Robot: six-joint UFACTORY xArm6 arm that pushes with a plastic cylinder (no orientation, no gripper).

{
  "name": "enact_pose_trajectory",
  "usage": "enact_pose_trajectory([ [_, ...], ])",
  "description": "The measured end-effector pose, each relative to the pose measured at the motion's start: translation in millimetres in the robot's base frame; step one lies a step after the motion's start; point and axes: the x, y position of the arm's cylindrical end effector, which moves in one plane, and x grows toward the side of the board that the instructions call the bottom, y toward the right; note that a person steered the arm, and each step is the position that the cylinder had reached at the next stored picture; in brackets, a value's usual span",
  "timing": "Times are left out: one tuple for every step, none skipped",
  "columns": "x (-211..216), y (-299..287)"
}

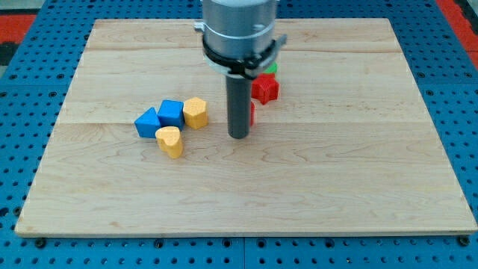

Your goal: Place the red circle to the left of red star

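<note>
The red star (265,88) lies on the wooden board (246,202) just right of centre, near the view's top. The red circle (252,113) is almost wholly hidden behind my rod; only a thin red sliver shows at the rod's right side, below and left of the star. My tip (238,135) rests on the board at the circle's near side, touching or nearly touching it. The rod is dark and upright, under the grey arm housing (239,26).
A green block (272,68) peeks out behind the star. At the view's left sits a cluster: a blue triangle (147,122), a blue cube (171,113), a yellow block (196,112) and a yellow heart (170,140). Blue pegboard surrounds the board.
</note>
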Motion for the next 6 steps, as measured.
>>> enact_pose_trajectory([
  [-25.7,-1.9],
  [-56.0,10.4],
  [-74.6,10.4],
  [-66.6,10.4],
  [-65.9,6.8],
  [-65.9,5.7],
])
